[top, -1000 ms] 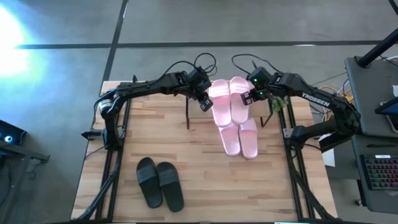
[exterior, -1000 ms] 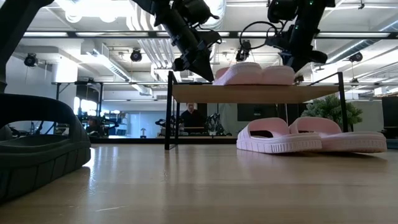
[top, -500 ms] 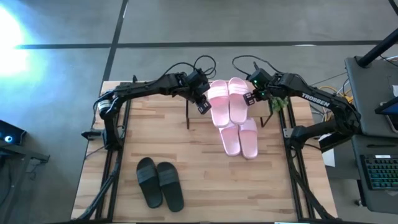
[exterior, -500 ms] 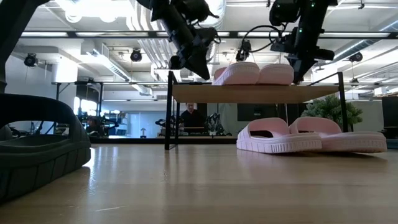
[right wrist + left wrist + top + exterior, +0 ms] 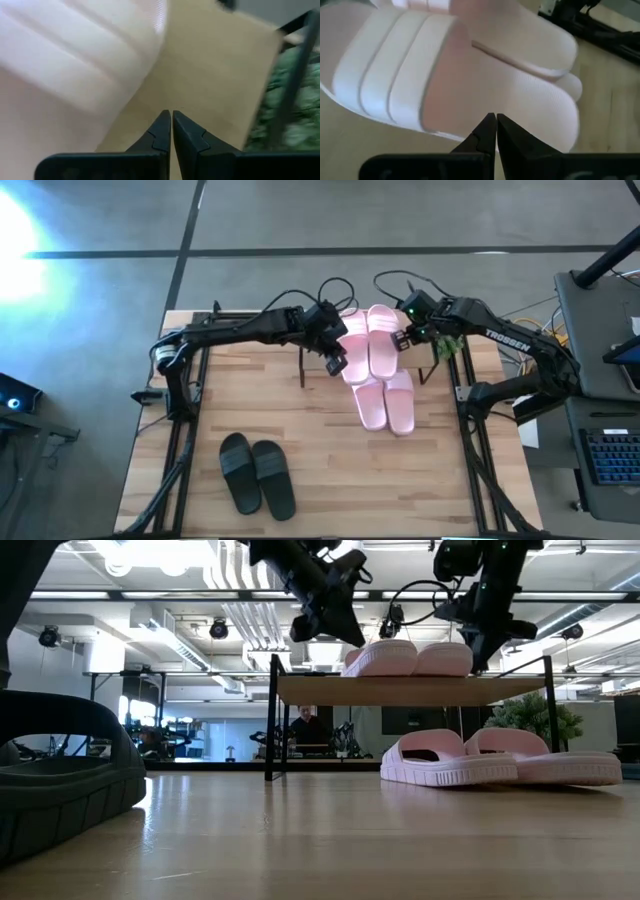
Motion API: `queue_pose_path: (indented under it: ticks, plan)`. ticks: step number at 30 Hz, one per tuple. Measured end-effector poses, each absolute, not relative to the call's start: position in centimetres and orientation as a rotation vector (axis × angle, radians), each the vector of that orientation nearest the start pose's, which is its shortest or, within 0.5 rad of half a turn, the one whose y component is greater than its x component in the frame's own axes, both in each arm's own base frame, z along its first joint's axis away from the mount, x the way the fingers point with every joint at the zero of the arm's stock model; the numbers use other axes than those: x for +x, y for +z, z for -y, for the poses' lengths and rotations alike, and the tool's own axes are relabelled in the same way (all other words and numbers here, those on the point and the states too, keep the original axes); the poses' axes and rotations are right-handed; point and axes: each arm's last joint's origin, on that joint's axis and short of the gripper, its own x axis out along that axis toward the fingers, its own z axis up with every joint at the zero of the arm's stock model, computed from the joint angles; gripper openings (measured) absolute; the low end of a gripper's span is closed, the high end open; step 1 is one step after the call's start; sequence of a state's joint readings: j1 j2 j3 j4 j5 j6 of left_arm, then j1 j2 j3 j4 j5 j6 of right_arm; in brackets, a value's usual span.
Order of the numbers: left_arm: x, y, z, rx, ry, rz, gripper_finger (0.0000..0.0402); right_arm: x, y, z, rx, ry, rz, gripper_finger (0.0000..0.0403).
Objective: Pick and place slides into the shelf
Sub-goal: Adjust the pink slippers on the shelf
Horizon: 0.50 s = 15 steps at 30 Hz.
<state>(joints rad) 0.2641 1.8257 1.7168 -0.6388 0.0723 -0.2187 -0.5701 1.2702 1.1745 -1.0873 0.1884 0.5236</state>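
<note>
One pale pink pair of slides lies side by side on the shelf's light-wood top. A second pink pair lies on the table, partly under the shelf. The black pair rests near the table's near-left corner. My left gripper is shut and stands at the left side of the left slide on the shelf. My right gripper is shut and stands at the right side of the right slide on the shelf, pointing down over the board. My left gripper's shut tips stand over the outer edge of the left slide's sole, coming from above and from the table's left; I cannot tell whether they touch it. My right gripper's shut tips stand beside the right slide's outer edge; touching or not, I cannot tell.
The shelf stands on thin black legs at the table's far middle. A green plant sits just right of the shelf. Black rails run along the table's left and right sides. Bare wood lies between the black pair and the shelf.
My left gripper has moved toward the table's right and a little toward its near edge, closing on the left slide on the shelf, and has risen slightly. Both slides on the shelf have shifted slightly toward the table's left.
</note>
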Motion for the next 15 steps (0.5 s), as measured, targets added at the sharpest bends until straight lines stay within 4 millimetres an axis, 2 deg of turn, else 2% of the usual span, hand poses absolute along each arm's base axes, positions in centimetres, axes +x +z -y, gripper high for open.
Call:
queue_pose_path:
  ticks: [6,15]
  plan:
    - [40.1,32.3,-10.7,-0.334,0.267,-0.673,0.0000,19.1,31.2,12.0,0.771,-0.819,-0.968,0.0011]
    - [41.2,30.8,-12.4,-0.294,0.348,-0.666,0.0000,19.0,31.9,10.8,0.809,-0.771,-0.960,0.0011]
